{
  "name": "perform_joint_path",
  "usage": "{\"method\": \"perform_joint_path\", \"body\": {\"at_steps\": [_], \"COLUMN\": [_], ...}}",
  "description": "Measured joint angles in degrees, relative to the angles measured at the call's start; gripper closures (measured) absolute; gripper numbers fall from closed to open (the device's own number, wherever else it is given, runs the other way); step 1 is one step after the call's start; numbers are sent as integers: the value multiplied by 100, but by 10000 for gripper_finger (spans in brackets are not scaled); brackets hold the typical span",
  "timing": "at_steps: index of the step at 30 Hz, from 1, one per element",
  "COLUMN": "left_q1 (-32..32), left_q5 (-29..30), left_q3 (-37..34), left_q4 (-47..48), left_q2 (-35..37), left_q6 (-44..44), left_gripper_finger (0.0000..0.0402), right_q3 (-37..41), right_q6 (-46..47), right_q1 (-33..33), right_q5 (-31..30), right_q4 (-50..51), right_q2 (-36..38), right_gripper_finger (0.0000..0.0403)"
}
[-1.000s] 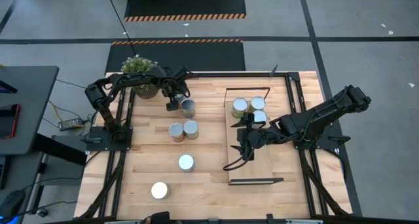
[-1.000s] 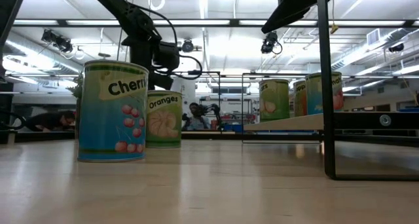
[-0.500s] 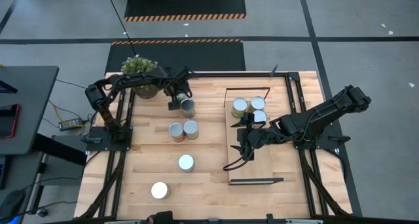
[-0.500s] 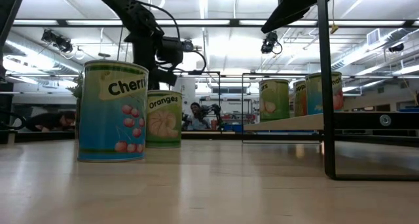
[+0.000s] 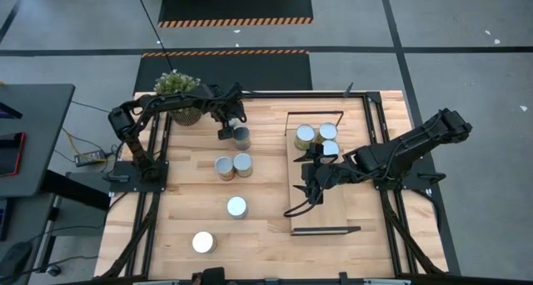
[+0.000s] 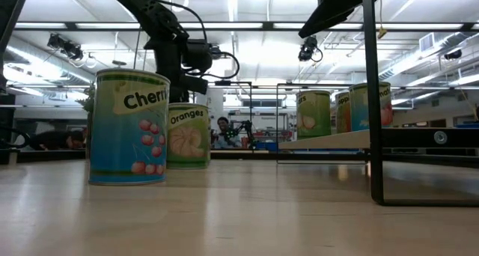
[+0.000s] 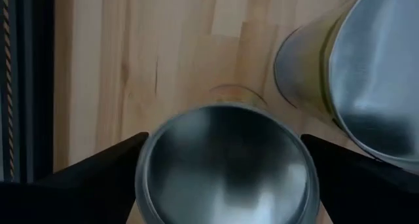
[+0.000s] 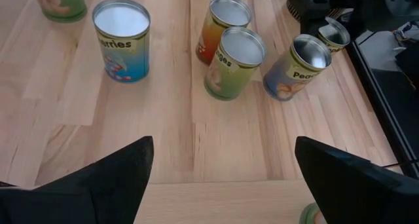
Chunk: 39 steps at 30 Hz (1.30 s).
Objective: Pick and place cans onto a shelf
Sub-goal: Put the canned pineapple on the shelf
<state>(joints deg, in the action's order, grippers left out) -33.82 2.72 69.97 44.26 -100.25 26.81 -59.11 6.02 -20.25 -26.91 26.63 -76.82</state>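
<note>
My left gripper (image 5: 226, 134) hangs open at the far left of the table and points steeply down. Its fingers stand on either side of a silver-lidded can (image 7: 226, 175), which my gripper hides in the high view. This can (image 8: 334, 34) stands upright on the table beside the Peaches can (image 5: 242, 138). Four more cans stand on the table, among them a pair (image 5: 232, 165) and the Cherries can (image 8: 122, 37). Three cans (image 5: 318, 138) stand at the far end of the shelf (image 5: 325, 206). My right gripper (image 5: 311, 187) waits open above the shelf with nothing between its fingers.
A potted plant (image 5: 177, 92) stands at the far left corner, just behind my left arm. The shelf's black frame (image 6: 372, 99) rises at its short ends. The near half of the shelf board is bare wood.
My left gripper has shifted a little toward the table's right, over the far can, and has tipped further down. It has stayed open. The cans have kept their places.
</note>
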Motion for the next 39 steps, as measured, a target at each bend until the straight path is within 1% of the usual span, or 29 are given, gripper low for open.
{"method": "perform_joint_path", "body": {"at_steps": [5,9,12,16,20,23,28,32,34,39], "left_q1": [-14,-22,-43,-52,-50,-50,-50,-25,17,282], "left_q5": [6,37,149,410,515,523,518,518,501,152], "left_q3": [0,0,4,11,81,380,1071,1648,1912,2430], "left_q4": [-23,-19,1,66,174,376,901,1265,1260,1171], "left_q2": [2,0,2,13,7,4,4,4,4,4], "left_q6": [-97,-387,-593,-645,-563,-560,-649,-795,-939,-1336], "left_gripper_finger": [20,35,50,71,76,73,73,73,73,73], "right_q3": [0,0,0,0,0,0,0,0,0,0], "right_q6": [0,-2,-20,-22,-22,-42,-44,-45,-46,-209], "right_q1": [0,0,0,0,0,0,0,2,2,37], "right_q5": [-1,1,0,1,1,-1,-18,-302,-323,-382], "right_q4": [0,0,0,0,2,2,57,256,297,302], "right_q2": [0,0,0,0,0,0,0,21,45,46], "right_gripper_finger": [24,24,24,24,24,24,24,24,24,24]}}
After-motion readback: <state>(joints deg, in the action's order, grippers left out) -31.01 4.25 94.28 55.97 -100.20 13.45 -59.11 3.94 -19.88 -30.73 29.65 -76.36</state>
